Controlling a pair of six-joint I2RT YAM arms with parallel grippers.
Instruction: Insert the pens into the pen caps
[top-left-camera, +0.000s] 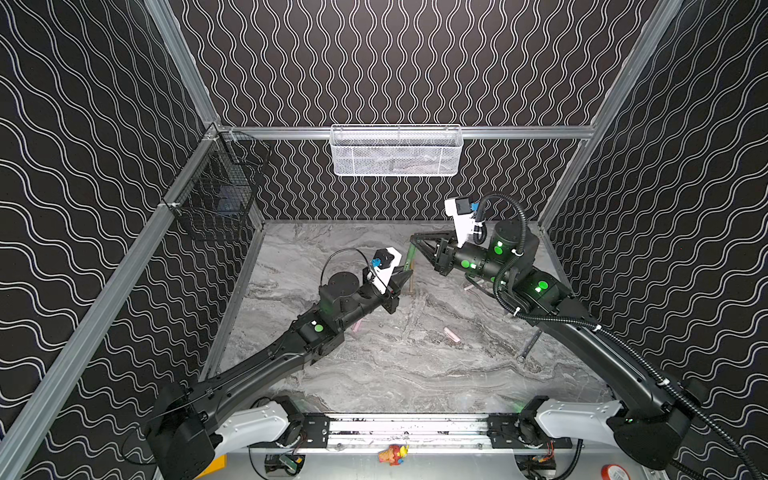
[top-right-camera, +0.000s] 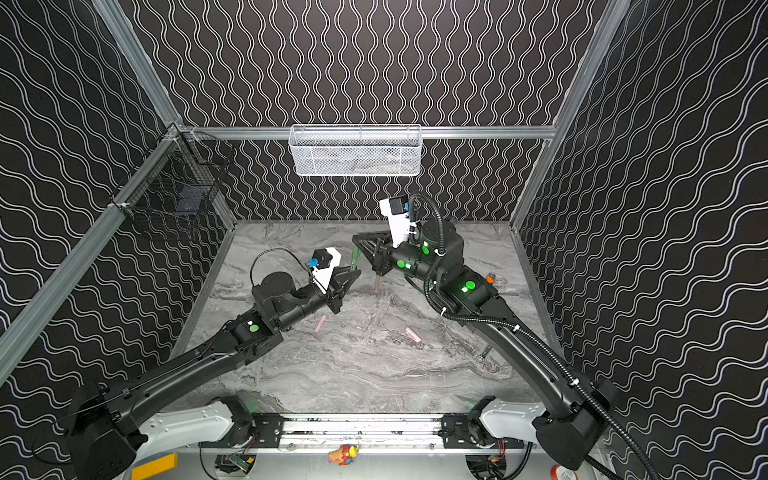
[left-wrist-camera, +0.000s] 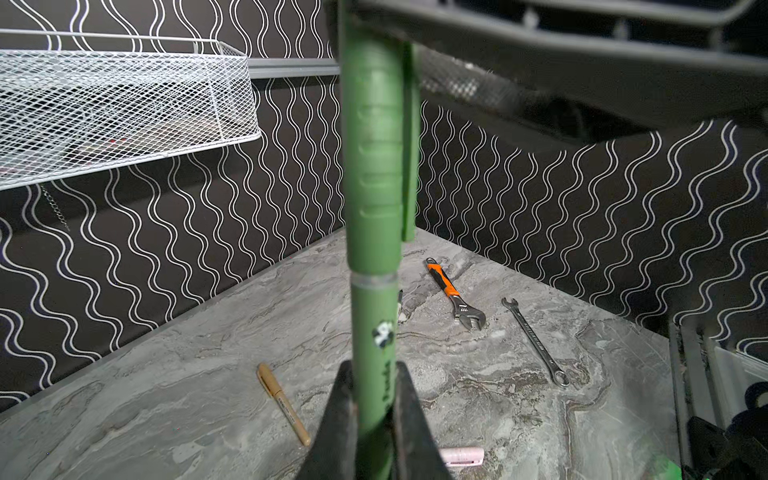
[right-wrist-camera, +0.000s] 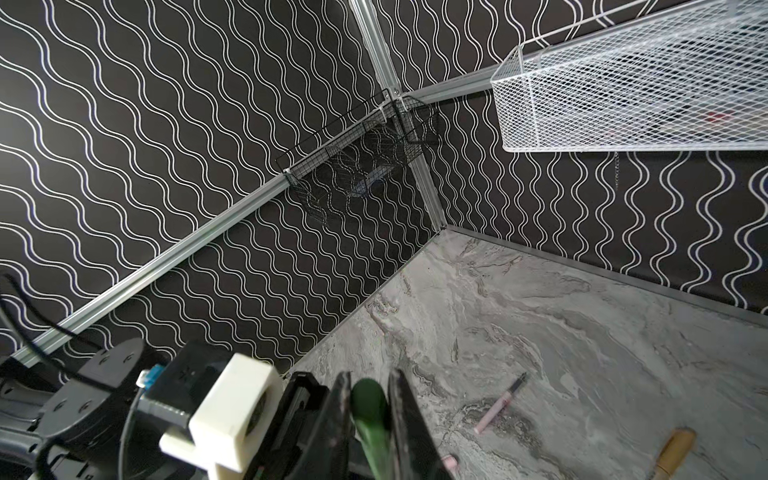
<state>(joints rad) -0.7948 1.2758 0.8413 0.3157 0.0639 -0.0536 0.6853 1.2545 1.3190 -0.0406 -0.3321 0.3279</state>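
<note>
A dark green pen (left-wrist-camera: 372, 332) stands upright above the table, and my left gripper (left-wrist-camera: 373, 368) is shut on its lower barrel. The green pen cap (left-wrist-camera: 372, 145) sits over its upper end, meeting the barrel at a pale ring. My right gripper (right-wrist-camera: 370, 382) is shut on that cap (right-wrist-camera: 368, 395) from the side. Both top views show the pen (top-left-camera: 409, 257) (top-right-camera: 354, 257) between the left gripper (top-left-camera: 409, 272) and the right gripper (top-left-camera: 413, 239). A tan-gold pen (left-wrist-camera: 282, 409) lies on the table. An uncapped pink pen (right-wrist-camera: 498, 405) and a pink cap (top-left-camera: 451, 334) (top-left-camera: 357, 326) lie apart.
A grey spanner (left-wrist-camera: 536, 340) and an orange-handled adjustable wrench (left-wrist-camera: 453, 295) lie on the marble table (top-left-camera: 374, 374) toward the right. A white mesh basket (top-left-camera: 395, 151) hangs on the back wall. A black wire basket (top-left-camera: 216, 199) hangs at the left corner.
</note>
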